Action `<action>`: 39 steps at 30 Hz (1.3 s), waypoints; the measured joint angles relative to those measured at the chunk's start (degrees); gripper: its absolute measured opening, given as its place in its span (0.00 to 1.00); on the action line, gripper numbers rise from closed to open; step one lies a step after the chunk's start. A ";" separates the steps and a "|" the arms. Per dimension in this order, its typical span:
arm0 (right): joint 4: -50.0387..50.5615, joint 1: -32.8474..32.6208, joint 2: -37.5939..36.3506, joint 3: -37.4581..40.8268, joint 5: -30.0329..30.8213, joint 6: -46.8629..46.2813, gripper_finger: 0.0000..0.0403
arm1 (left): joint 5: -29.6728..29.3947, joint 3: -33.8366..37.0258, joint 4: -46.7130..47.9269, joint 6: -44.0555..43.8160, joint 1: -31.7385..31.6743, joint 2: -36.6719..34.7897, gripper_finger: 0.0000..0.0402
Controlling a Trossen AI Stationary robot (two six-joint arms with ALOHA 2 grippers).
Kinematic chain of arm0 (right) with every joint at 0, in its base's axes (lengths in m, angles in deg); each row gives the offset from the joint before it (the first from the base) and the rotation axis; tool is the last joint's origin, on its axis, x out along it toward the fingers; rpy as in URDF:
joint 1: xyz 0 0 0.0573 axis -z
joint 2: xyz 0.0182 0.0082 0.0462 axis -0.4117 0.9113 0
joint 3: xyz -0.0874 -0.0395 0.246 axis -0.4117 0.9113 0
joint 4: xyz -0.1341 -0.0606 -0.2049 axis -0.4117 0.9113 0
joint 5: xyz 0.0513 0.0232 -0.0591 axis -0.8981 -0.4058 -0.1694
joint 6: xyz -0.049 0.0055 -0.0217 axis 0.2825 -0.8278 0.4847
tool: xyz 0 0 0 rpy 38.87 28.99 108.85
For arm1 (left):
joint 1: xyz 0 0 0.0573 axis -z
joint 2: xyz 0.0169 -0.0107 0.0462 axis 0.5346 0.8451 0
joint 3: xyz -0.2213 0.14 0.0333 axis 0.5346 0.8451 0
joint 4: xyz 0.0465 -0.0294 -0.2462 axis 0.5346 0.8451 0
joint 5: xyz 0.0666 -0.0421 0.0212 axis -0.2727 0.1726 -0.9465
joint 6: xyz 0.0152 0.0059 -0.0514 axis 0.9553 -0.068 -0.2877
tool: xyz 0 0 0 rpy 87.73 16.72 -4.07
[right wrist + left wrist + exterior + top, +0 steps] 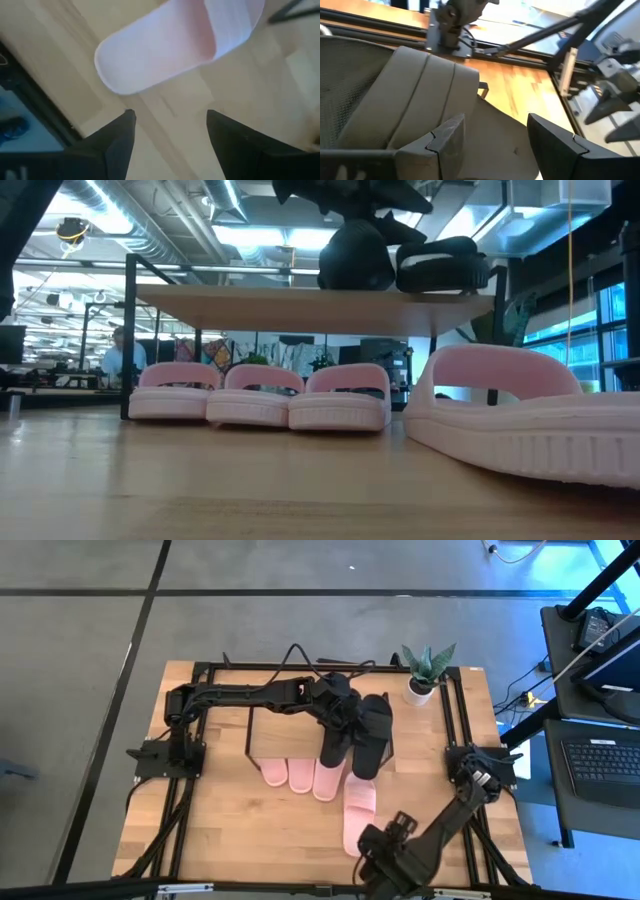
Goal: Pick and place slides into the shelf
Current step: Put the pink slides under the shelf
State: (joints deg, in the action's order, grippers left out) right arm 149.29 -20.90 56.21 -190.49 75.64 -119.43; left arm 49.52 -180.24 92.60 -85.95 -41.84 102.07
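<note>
Step in hand, as we judge: fetch last pink slide (358, 814) lying loose on tabletop (230, 830) toward near edge, just off shelf (268, 736) front; we bring right gripper (170, 125) square over strap, descend, close across it; right gripper hovers above slide heel, jaws wide, nothing held; right arm folded low at near right corner; left gripper (490, 140) wide, empty, arm stretched across far edge onto black slides (355, 730) atop shelf; three pink slides (300, 775) tucked beneath
</note>
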 joint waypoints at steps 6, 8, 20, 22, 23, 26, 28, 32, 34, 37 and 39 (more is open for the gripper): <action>-0.11 -3.20 0.00 0.01 0.06 -8.26 0.61 | -4.45 0.04 -0.44 -0.43 -0.13 0.02 0.51; -0.07 -3.72 0.00 0.01 0.08 -9.69 0.61 | -5.83 0.04 -0.44 -0.46 -0.12 0.02 0.51; -0.07 -3.85 0.00 0.01 0.23 -11.05 0.61 | -8.57 0.17 -3.34 -2.12 -0.13 -0.53 0.51; -0.07 -3.85 0.00 0.01 0.23 -11.05 0.61 | -8.73 0.17 -3.39 -2.11 -0.13 -0.59 0.51; -0.09 -3.85 0.00 0.01 0.21 -11.05 0.61 | -8.86 0.17 -3.44 -1.99 -0.13 -0.61 0.51; -0.07 -3.85 0.00 0.01 0.21 -11.13 0.61 | -9.77 0.17 -3.61 -1.88 -0.14 -1.14 0.51; -0.08 -3.85 0.00 0.01 0.21 -11.21 0.61 | -10.08 0.18 -3.18 -1.84 -0.17 -1.68 0.51; -0.09 -3.85 0.00 0.01 0.21 -11.31 0.61 | -12.28 0.14 -2.48 -1.59 -0.17 -3.45 0.51; -0.07 -3.85 0.00 0.01 0.22 -11.38 0.61 | -13.76 0.13 -2.40 -1.14 -0.13 -4.43 0.51; -0.07 -3.85 0.02 0.01 0.23 -11.56 0.61 | -14.52 0.17 -0.48 -0.11 -0.13 -6.58 0.51; -0.08 -3.85 0.02 0.01 0.25 -11.60 0.61 | -14.52 0.17 0.09 -0.10 -0.13 -8.83 0.51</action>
State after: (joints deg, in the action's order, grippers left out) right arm 149.20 -24.75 56.23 -190.48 75.89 -131.03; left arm 35.00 -180.07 92.69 -86.05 -41.97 93.24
